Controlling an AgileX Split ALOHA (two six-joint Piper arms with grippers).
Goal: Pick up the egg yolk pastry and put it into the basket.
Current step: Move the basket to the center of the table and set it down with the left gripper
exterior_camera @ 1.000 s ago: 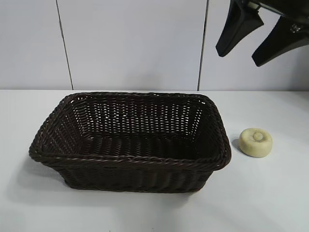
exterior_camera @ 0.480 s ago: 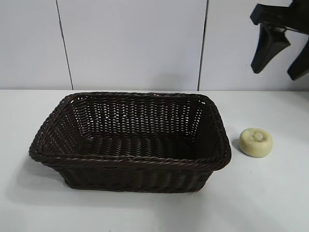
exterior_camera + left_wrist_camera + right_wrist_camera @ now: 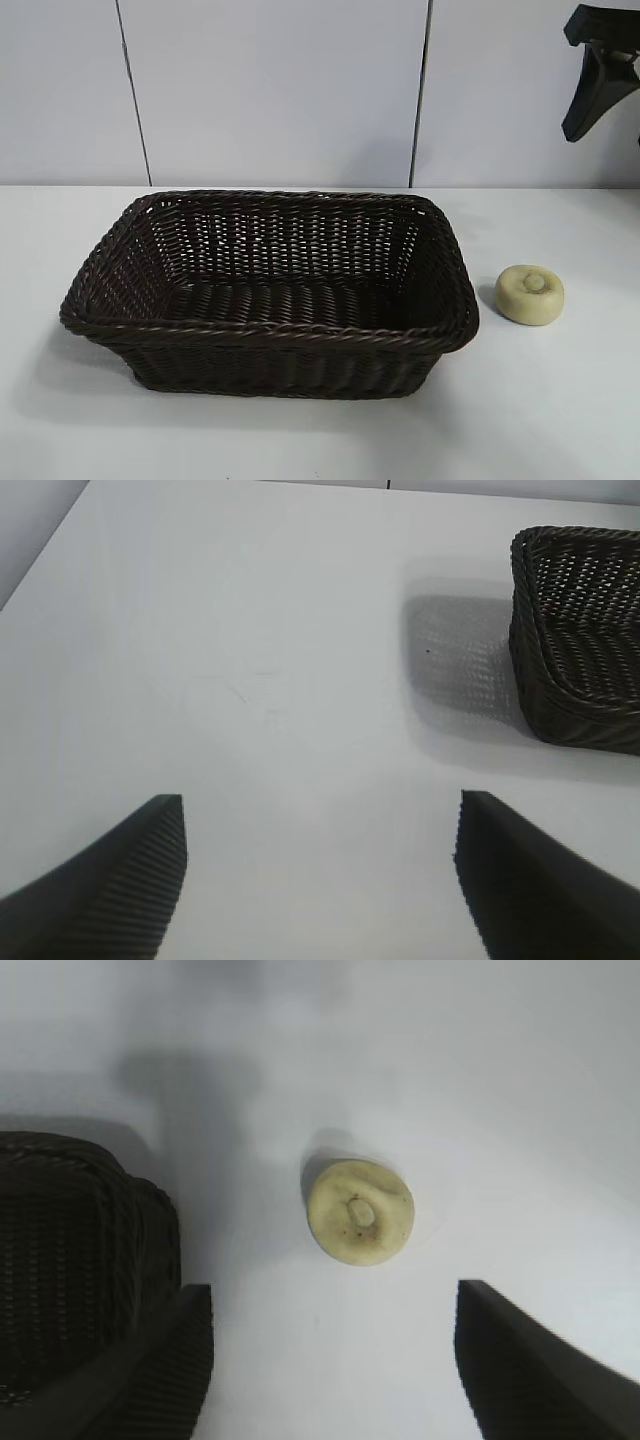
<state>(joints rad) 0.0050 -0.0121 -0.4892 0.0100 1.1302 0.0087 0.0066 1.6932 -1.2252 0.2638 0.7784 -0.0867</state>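
Pastry [image 3: 530, 294] sits on the table [image 3: 560, 400], just beside the basket [image 3: 270, 325] at its 3 o'clock. Right gripper [image 3: 330, 1360] hangs above it, jaws wide, empty. Left gripper [image 3: 320, 880] is parked, also wide.

A lab-like test bench: bare white table [image 3: 300, 440] against a plain white panelled wall [image 3: 270, 90].
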